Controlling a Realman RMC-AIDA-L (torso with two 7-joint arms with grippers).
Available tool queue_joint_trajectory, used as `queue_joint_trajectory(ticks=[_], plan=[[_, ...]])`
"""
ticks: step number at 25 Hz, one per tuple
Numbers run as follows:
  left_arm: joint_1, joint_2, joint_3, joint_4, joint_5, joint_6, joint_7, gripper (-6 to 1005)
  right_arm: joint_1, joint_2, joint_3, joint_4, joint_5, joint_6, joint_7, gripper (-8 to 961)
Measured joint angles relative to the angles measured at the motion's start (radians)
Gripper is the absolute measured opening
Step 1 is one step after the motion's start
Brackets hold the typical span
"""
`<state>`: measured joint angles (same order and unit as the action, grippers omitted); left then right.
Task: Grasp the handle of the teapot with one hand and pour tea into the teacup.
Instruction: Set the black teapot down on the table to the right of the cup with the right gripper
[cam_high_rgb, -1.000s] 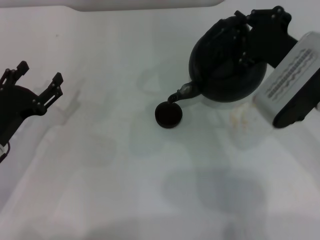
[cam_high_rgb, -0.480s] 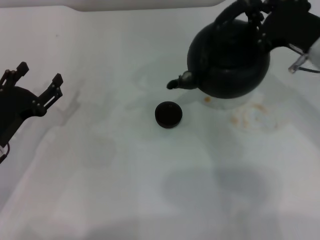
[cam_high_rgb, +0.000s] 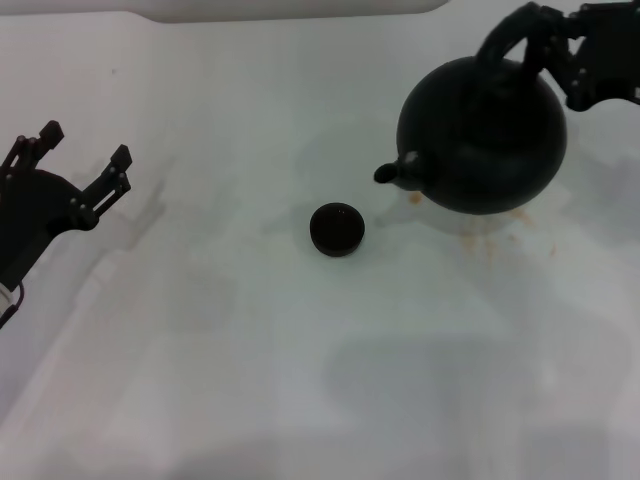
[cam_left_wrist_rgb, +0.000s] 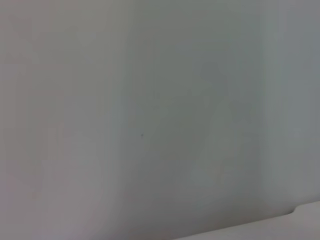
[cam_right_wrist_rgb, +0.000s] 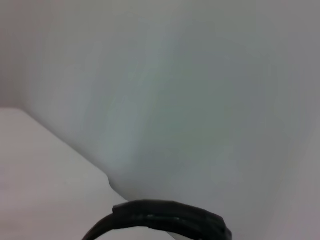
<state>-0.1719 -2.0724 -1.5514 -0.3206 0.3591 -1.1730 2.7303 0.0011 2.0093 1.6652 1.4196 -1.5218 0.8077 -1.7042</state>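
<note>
Head view: my right gripper (cam_high_rgb: 560, 45) reaches in from the far right corner and is clamped on the handle (cam_high_rgb: 508, 38) of the teapot (cam_high_rgb: 482, 135). The arched bail tilts up toward that corner, with my fingers closed around its upper end. The pot body sits nearly level on the far right of the white table (cam_high_rgb: 250, 330), its short spout (cam_high_rgb: 398, 172) pointing toward my left and slightly toward me. Small orange-brown stains (cam_high_rgb: 490, 235) mark the table just beside the pot's near edge. The teacup (cam_high_rgb: 337, 229) stands upright near the table's middle, apart from the spout, closer to me and to its left. I cannot tell whether the pot's base touches the table. My left gripper (cam_high_rgb: 82, 158) is parked at the left edge, fingers spread wide and pointing away from me, holding nothing; its arm runs off the frame's left side.

Left wrist view: only plain pale surface, with a lighter strip at one corner. None of my fingers show.

Right wrist view: pale surface, and one dark curved piece of the handle (cam_right_wrist_rgb: 165, 220) at the picture's edge.
</note>
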Motion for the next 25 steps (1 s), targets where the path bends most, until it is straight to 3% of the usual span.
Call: queue_joint_trajectory(ticks=[3,13,25], plan=[[0.0,0.0,0.002,-0.001,0.0,-0.004,0.0,878,0.035,0.001,0.081,-0.093,0.051,0.087,-0.039,97],[0.0,-0.001,0.004,-0.004,0.0,-0.007,0.001,877,0.106,-0.002,0.2,-0.294,0.11,0.234,-0.13,97],[-0.011,-0.002,0.005,-0.005,0.0,-0.007,0.002,877,0.139,-0.006,0.251,-0.427,0.109,0.256,-0.215,98]])
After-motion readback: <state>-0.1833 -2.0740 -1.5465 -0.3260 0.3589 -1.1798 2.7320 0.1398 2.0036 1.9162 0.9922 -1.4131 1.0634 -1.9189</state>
